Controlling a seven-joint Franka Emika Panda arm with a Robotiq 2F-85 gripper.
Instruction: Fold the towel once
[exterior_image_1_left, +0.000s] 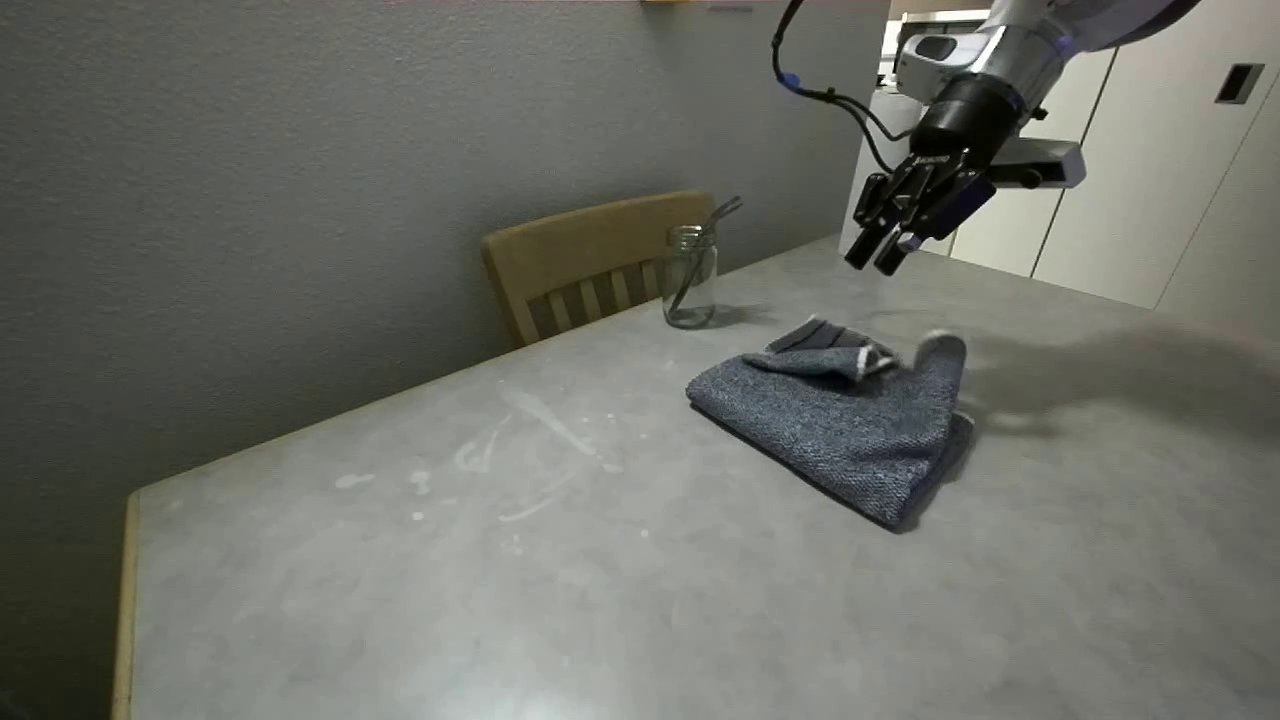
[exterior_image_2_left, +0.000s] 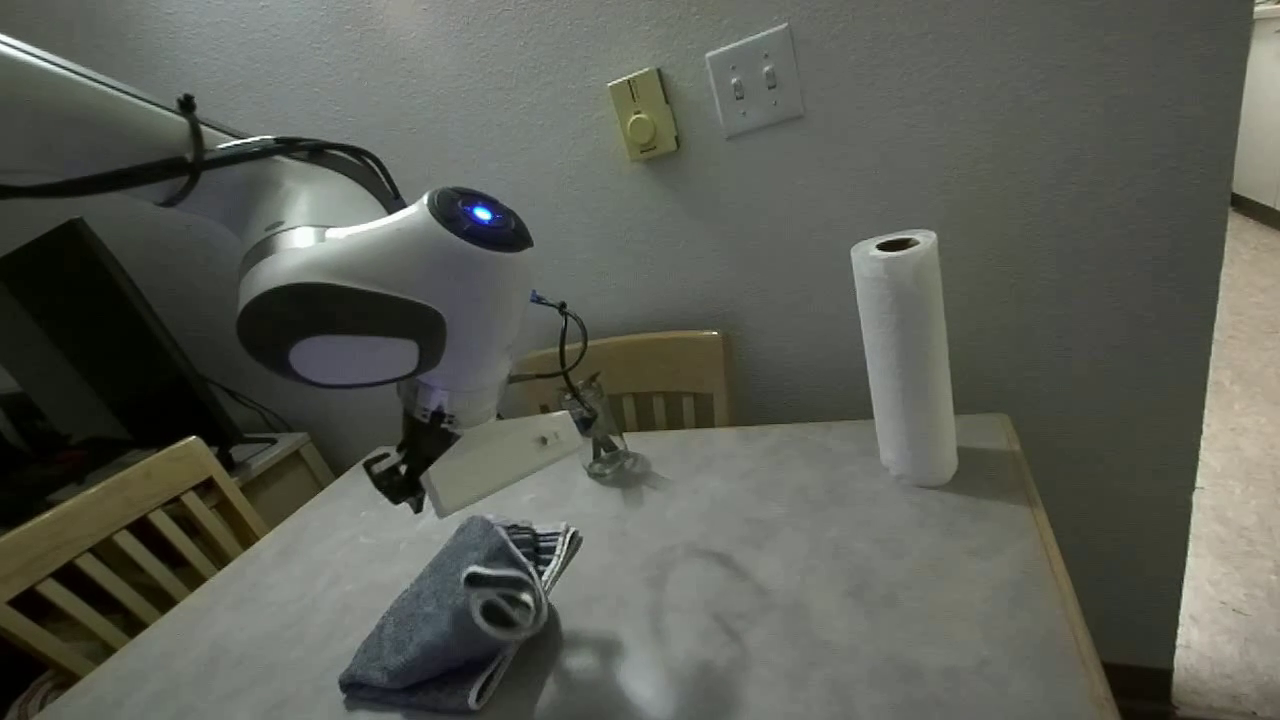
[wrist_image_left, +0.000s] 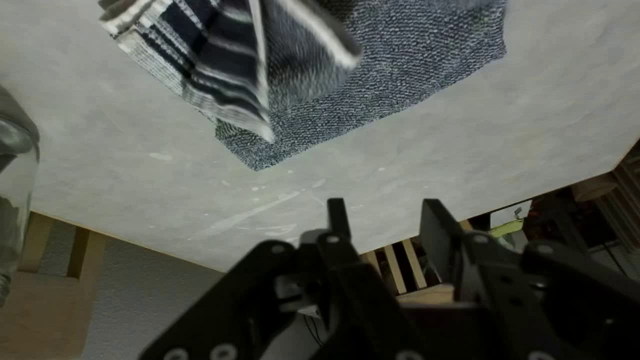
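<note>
The blue-grey towel (exterior_image_1_left: 820, 420) lies folded and bunched on the grey table, and it also shows in an exterior view (exterior_image_2_left: 430, 620). One layer lies over another, with a raised, curled pale-edged corner. In the wrist view the towel (wrist_image_left: 400, 60) shows dark and white stripes at a turned-up end; its upper part is cut off by the frame. My gripper (exterior_image_1_left: 873, 263) is in the air above and beyond the towel, not touching it. In the wrist view the gripper's fingers (wrist_image_left: 384, 202) stand apart with nothing between them.
A glass jar (exterior_image_1_left: 690, 290) holding dark utensils stands near the wall-side table edge, close to the towel; it also shows in the wrist view (wrist_image_left: 17, 180). A wooden chair (exterior_image_1_left: 600, 245) stands behind it. A paper towel roll (exterior_image_2_left: 905, 360) stands upright near a table corner.
</note>
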